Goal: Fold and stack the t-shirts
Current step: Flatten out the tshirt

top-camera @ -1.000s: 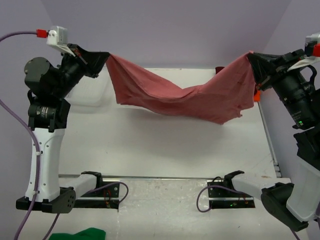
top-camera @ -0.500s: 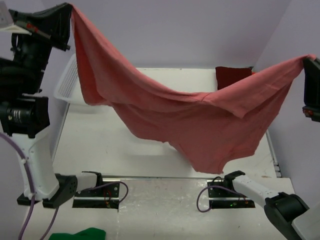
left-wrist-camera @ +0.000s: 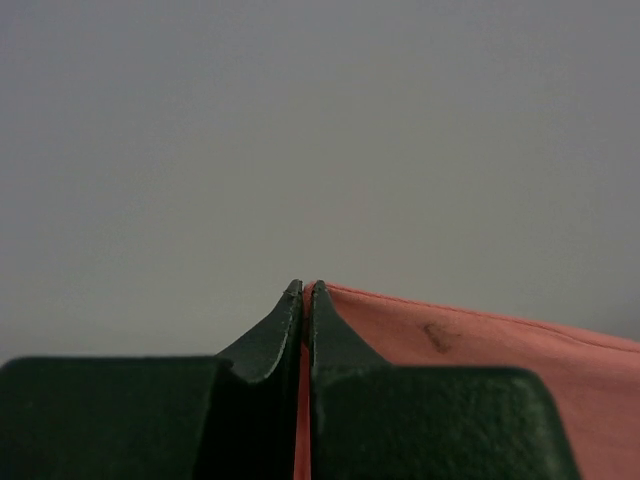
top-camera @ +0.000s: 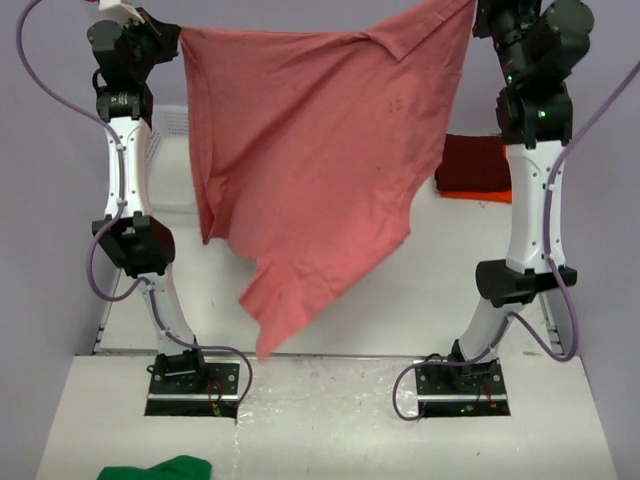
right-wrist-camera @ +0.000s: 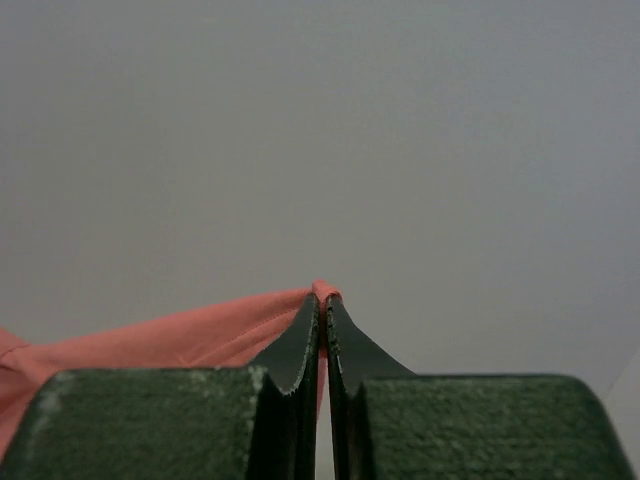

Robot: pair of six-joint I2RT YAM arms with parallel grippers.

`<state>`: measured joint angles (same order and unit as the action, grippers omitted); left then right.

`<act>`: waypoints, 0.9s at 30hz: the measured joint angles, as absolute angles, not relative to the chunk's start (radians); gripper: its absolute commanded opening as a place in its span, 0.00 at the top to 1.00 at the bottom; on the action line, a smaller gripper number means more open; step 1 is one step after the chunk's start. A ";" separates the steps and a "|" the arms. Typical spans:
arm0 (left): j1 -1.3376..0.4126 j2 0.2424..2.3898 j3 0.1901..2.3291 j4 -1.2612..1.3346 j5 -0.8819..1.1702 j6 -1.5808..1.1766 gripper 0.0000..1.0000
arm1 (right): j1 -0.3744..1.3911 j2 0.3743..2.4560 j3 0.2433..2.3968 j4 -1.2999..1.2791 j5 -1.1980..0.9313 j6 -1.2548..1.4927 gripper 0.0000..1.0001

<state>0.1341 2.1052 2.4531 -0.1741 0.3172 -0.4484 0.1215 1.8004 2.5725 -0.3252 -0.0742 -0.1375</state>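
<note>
The rose t-shirt (top-camera: pixel 320 160) hangs spread between both raised arms, its lower corner dangling near the table's front edge. My left gripper (top-camera: pixel 180 38) is shut on its upper left corner; in the left wrist view the cloth (left-wrist-camera: pixel 480 350) is pinched between the shut fingers, gripper (left-wrist-camera: pixel 305 290). My right gripper (top-camera: pixel 474 10) is shut on the upper right corner; the right wrist view shows the cloth (right-wrist-camera: pixel 180 335) in the closed gripper (right-wrist-camera: pixel 323 298). A folded dark maroon t-shirt (top-camera: pixel 472 160) lies on a folded orange one (top-camera: pixel 470 190) at the far right of the table.
A white mesh basket (top-camera: pixel 170 160) stands at the far left, partly behind the hanging shirt. A green cloth (top-camera: pixel 155 468) lies in front of the arm bases at the bottom left. The white table (top-camera: pixel 420 300) shows under the shirt.
Both arms have reached forward, drawing the rose shirt off its sag over the table so it now hangs as a sheet.
</note>
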 measured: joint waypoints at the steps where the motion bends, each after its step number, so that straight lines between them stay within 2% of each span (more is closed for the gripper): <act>1: 0.143 2.125 2.453 -0.162 0.323 -0.457 1.00 | 0.110 1.833 2.572 -0.330 -0.078 -0.126 1.00; 6: 0.157 2.149 2.466 -0.050 0.376 -0.517 1.00 | 0.056 1.871 2.574 -0.321 -0.106 -0.078 1.00; 13: 0.168 2.129 2.515 0.105 0.452 -0.570 1.00 | -0.049 1.769 2.580 -0.250 -0.180 0.010 1.00; 18: 0.176 2.058 2.396 0.113 0.523 -0.571 1.00 | -0.045 1.671 2.519 -0.300 -0.213 0.049 1.00; 22: 0.159 1.986 2.162 0.007 0.549 -0.521 1.00 | -0.003 1.542 2.247 -0.404 -0.181 0.080 1.00; 27: 0.057 1.904 1.699 -0.286 0.384 -0.508 1.00 | 0.098 1.420 1.789 -0.630 -0.078 0.226 1.00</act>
<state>0.0574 1.9038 1.6985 -0.2855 0.3840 -0.5083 0.0978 1.4204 1.7893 -0.6300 -0.0784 0.2260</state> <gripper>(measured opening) 0.007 0.007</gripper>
